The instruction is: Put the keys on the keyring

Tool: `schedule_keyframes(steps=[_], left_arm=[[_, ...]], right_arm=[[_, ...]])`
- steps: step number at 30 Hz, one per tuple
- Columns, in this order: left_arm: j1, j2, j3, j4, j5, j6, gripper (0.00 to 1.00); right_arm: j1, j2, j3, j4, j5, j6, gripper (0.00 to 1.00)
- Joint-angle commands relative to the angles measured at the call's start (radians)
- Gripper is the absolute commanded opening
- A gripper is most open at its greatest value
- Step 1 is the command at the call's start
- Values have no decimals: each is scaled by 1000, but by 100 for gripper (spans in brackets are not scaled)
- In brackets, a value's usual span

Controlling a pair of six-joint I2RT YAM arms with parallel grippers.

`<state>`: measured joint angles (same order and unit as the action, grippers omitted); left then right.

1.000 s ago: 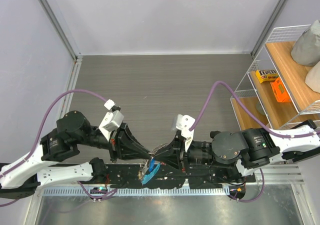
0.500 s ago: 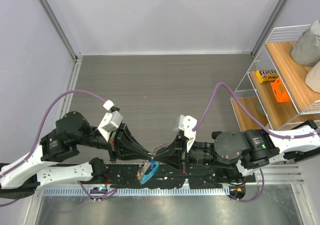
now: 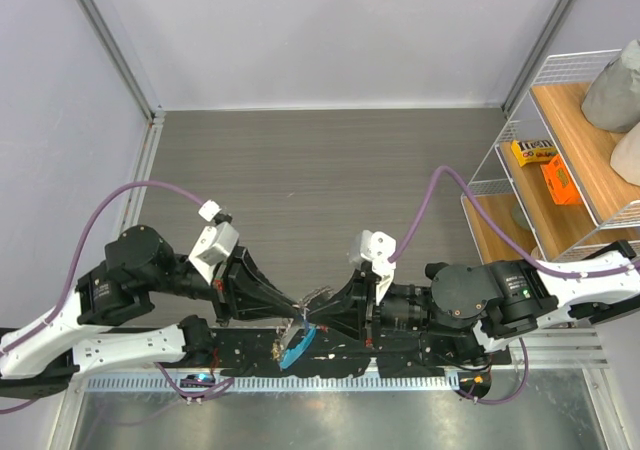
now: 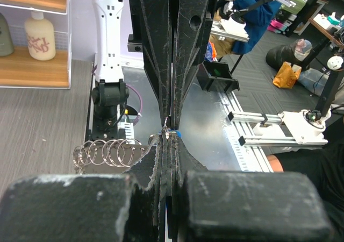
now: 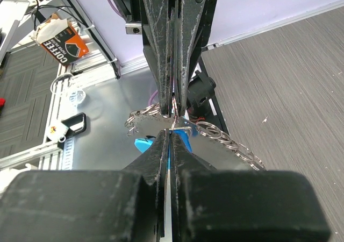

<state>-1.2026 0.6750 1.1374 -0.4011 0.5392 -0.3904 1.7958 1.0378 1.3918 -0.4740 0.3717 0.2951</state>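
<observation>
Item: left pincer point(image 3: 296, 311), jaws pressed together with no visible gap, nipping the keyring point(image 4: 107, 151) at its silver coils. Item: right pincer point(image 3: 313, 317), jaws likewise closed, its tip meeting my left tip head-on; it pinches a small flat silver piece at the junction, and I cannot tell whether that is a key or part of the ring. Item: keyring, held off the table point(image 3: 330, 170) between the two tips, above my arm bases at the near edge; coils trail to either side and the blue band point(image 3: 298, 347) hangs beneath. Item: keys, none made out separately in any view, and no coloured tags identified. Progress, by my estimate: the ring is gripped and presented, the threading step is in hand, and no key is confirmed on. Remaining: every key not yet shown threaded.
</observation>
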Motion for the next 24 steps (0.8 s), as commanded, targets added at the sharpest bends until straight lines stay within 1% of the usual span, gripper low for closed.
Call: schedule_keyframes(steps=[1,15,19,24], left_arm=[[0,-26,2,108,-36,1,0],[1,-86,-64,260,-42,-16,0],[0,-86,-73,284,-41,-24,0],[0,-86,-80,304,-38,-30,0]], right_arm=[[0,-30,-20,41,-27,13,6],[0,-28,-68,115,-34,21,6],[-1,-21,-74,136,-56,19,14],[-6,-15,-82,150,-59,26,18]])
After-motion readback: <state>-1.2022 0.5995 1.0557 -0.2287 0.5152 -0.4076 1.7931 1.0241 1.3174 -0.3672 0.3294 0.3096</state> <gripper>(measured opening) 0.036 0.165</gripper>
